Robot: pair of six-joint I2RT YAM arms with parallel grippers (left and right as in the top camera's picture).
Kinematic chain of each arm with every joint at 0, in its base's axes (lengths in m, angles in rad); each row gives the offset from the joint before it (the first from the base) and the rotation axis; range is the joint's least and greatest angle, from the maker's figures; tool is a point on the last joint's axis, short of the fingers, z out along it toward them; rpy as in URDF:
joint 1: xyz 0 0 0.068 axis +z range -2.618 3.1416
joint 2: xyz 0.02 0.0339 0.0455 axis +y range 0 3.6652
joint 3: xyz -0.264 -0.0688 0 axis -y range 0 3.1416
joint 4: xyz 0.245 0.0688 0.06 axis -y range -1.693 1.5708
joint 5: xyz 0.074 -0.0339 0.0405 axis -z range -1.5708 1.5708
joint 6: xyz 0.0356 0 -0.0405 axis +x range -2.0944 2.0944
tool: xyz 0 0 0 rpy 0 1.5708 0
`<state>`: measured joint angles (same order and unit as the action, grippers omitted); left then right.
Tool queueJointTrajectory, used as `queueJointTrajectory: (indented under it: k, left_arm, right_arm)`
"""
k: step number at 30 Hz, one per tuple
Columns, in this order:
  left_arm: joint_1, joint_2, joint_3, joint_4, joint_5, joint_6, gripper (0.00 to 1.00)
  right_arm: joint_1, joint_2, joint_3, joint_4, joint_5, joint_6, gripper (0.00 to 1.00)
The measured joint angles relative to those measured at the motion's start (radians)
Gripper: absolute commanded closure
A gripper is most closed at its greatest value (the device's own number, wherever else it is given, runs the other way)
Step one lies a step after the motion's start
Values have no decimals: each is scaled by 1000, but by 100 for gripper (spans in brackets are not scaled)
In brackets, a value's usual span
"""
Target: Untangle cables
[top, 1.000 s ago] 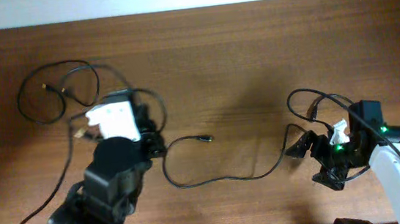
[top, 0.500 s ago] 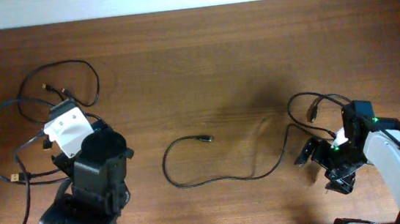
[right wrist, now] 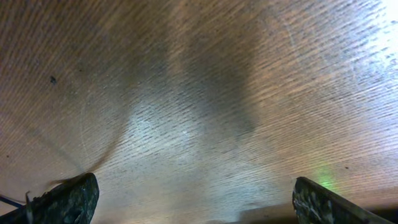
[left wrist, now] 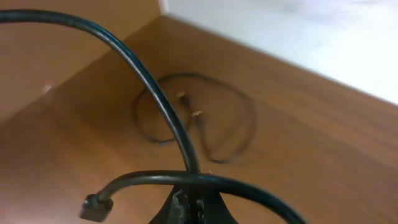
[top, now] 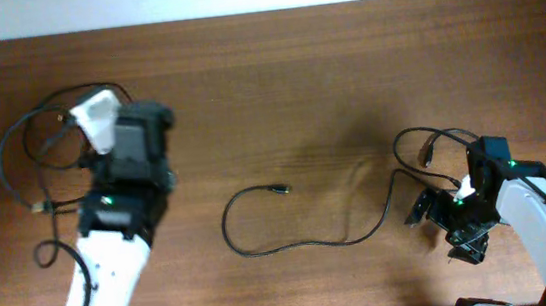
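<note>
Cables: three thin black cords on wooden desk (top: 326,78). Found first cord (left wrist: 155,178) clenched in left claw (left wrist: 194,205) at far left, raised above desk and arching toward the wrist camera, small plug (left wrist: 93,205) at its free end. Noted second cord (left wrist: 197,116) lying in a loose ring on desk beyond that claw. Observed third cord (top: 292,249) sprawled across centre, right end coiling beside right arm. Recorded right claw (right wrist: 196,202) as released, fingers spread wide, low over bare wood.
</note>
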<state>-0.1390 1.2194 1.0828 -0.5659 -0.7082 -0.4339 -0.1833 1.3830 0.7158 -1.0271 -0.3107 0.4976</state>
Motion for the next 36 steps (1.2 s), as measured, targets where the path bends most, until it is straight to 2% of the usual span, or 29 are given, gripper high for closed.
queueJointTrajectory:
  k: [1,3,5,7,10,13,16,17,18,19,20,24,29,34,36]
  left_arm:
    - [61,18,0,6,42,0,100]
    - [299,64,0,60,217,0,100]
    - [435,89,0,85,309,-18,100]
    - [581,139,0,92,373,-122,100]
    - [696,243,0,142,425,-261,100]
    - [805,393,1,250,490,-324,100]
    - [866,461,2,313,526,-346,100]
    - [892,490,2,325,537,-349,89]
    - [912,519,2,325,544,-353,61]
    - [928,550,2,325,549,-356,13]
    - [934,569,2,324,552,-360,1]
    - [937,582,14,321,599,-365,1]
    - [938,563,89,263,763,-365,1]
    - [928,386,92,248,994,-365,1]
    - [873,278,93,209,1067,-365,1]
  right_arm:
    - [0,0,0,0,0,0,1]
    - [0,0,0,-1,0,-1,1]
    - [0,0,0,-1,0,0,1]
    - [0,0,0,-1,0,0,1]
    - [0,0,0,0,0,0,1]
    - [0,2,0,0,0,0,1]
    - [0,2,0,-1,0,1,1]
    - [0,2,0,-1,0,0,1]
    - [0,2,0,0,0,0,1]
    - [0,2,0,0,0,0,1]
    - [0,2,0,0,0,1,1]
    - [0,2,0,0,0,0,1]
    - [0,2,0,0,0,0,1]
    - [0,2,0,0,0,1,2]
    - [0,2,0,-1,0,0,1]
